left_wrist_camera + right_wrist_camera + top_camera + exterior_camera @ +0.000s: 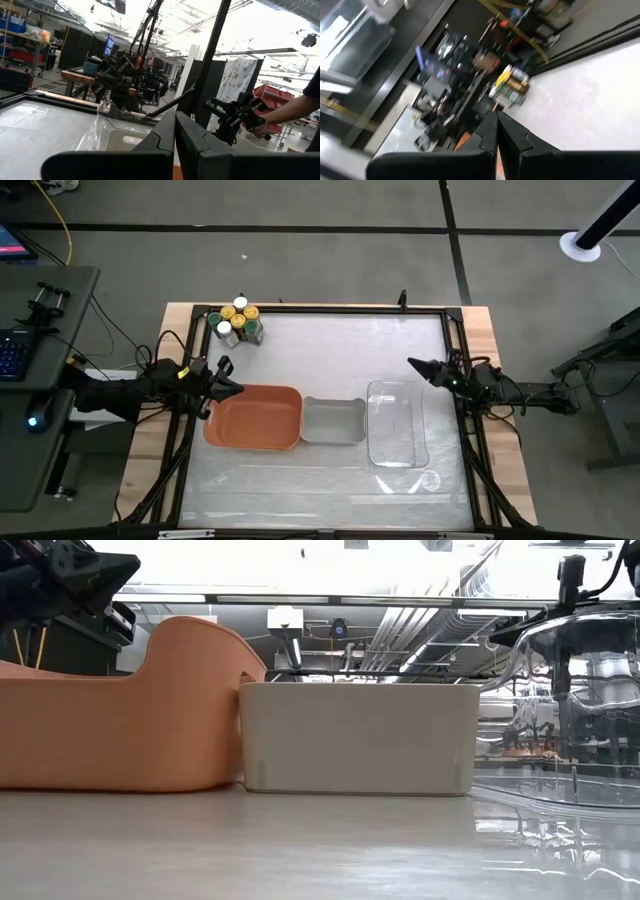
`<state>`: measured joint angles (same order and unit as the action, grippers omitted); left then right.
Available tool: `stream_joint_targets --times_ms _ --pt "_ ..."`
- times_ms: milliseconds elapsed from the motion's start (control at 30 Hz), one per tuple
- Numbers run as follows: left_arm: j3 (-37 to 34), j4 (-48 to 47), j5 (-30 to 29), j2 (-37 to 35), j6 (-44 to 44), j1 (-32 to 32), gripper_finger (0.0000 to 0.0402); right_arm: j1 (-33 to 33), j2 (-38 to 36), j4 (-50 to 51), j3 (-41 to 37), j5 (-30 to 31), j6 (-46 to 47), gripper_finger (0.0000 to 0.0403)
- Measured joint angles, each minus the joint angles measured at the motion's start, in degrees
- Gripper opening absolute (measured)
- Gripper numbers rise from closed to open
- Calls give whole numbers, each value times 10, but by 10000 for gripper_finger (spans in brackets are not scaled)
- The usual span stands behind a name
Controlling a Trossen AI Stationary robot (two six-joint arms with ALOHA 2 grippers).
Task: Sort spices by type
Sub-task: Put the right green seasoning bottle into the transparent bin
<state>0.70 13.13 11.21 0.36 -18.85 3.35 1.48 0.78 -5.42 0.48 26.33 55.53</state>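
Note:
Several small spice jars (237,322) with yellow, white and green lids stand upright in a tight cluster on the table's far left corner. They show again far off in the right wrist view (510,84). My left gripper (237,388) hovers shut at the table's left side, just off the orange tray's far left corner, well nearer than the jars. My right gripper (412,364) hovers shut near the right edge, by the clear tray's far right corner. Both wrist views show the fingertips closed together, left (175,125) and right (496,120).
Three trays sit side by side in the table's near middle: orange (255,418), grey (333,421) and clear (395,423). The low view sees their walls (355,735). A black frame rail (330,309) borders the table. Beyond the table, a person's hand (260,129) holds a device.

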Motion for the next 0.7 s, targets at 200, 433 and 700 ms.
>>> stream_joint_targets --times_ms 200,433,700 --pt "0 0 0 0 0 0 1 4 9 -43 0 108 54 1" --pt "0 0 0 0 0 0 1 38 196 -247 50 97 -3 11" --pt "0 0 0 0 0 0 1 145 607 -235 317 -169 -78 76"
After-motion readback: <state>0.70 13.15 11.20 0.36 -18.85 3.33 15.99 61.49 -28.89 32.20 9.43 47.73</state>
